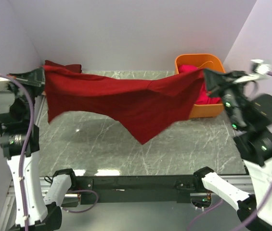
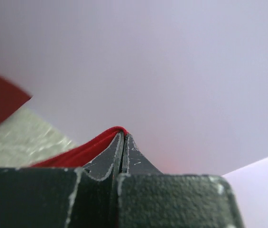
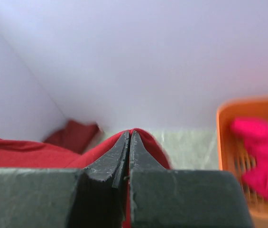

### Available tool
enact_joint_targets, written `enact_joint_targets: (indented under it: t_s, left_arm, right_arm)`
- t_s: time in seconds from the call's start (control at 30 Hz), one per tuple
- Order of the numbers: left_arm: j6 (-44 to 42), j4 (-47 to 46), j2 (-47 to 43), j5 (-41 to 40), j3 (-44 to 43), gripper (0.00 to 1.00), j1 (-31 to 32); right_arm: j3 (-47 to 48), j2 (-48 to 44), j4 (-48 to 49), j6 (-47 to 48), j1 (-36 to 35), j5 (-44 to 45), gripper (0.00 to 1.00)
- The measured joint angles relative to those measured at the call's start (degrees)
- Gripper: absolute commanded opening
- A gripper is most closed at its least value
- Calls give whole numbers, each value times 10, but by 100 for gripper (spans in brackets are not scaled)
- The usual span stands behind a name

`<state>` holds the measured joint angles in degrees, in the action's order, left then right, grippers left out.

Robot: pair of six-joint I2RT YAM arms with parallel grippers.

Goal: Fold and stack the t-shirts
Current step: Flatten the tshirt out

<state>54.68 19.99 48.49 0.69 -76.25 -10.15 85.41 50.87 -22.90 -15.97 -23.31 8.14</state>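
The left gripper (image 1: 40,76) sits at the upper left of the top view and the right gripper (image 1: 208,77) at the upper right, both raised above the table (image 1: 92,154). The red shirt (image 1: 126,101) hangs stretched between them like a sagging banner. Its top edge runs almost straight from one gripper to the other. Its lower part droops to a point just right of centre and hangs clear of the marble.

In the left wrist view the left gripper (image 2: 123,138) is pressed together on a folded edge of the red shirt (image 2: 84,153), which shows as a thin red rim along the left finger. The maroon shirt in the far left corner shows at the left edge of that frame.

In the right wrist view the right gripper (image 3: 130,137) is likewise pinched tight on the red shirt (image 3: 34,154). The cloth humps over the fingertips and spreads away to the lower left.

A maroon shirt (image 1: 66,66) lies bunched at the far left corner of the table, behind the stretched shirt. It also shows left of centre in the right wrist view (image 3: 74,135).

The orange tub (image 1: 198,57) stands at the far right of the table, and a pink shirt (image 1: 189,69) lies crumpled inside it. The red shirt's right end hangs in front of the tub's near left part.
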Motion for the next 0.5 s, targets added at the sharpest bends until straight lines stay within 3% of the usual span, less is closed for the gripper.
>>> enact_joint_targets:
  t_s: [0.27,0.5]
  left_arm:
    - [-16,12,66,-5,-107,1,0]
    - [-52,30,330,27,-301,1,-2]
  right_arm:
    - [99,28,-8,35,1,-1,0]
    - [207,225,-6,59,23,-12,0]
